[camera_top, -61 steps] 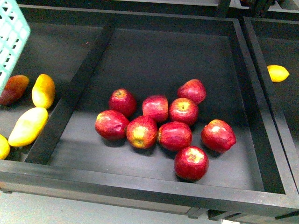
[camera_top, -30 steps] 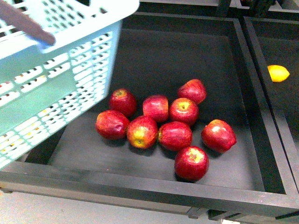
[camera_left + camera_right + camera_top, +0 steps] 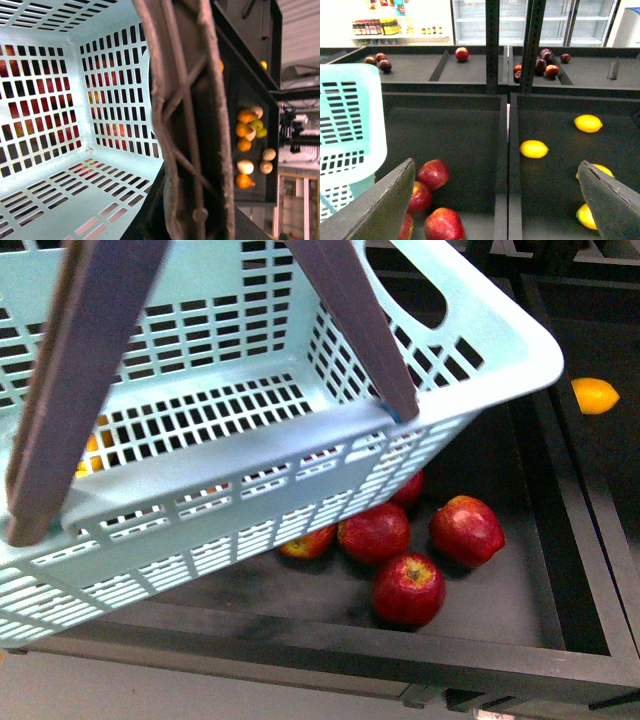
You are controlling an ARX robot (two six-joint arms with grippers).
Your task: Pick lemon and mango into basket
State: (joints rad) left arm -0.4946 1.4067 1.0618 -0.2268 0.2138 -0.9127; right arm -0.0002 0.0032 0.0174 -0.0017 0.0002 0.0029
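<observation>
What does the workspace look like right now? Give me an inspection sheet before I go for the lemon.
Surface: black display bins with raised dividers.
Basket: held up and tilted in front of the apple bin; empty inside.
Lemon: it and several others lie in the bin to the right; none in the basket.
Mango: not clearly seen; some yellow-orange fruit shows through the basket slots.
Clutter: red apples below the basket.
Grippers: right pincer open and empty; left pincer not made out.
Cables: nothing seen.
Surroundings: further fruit bins and fridge doors behind.
</observation>
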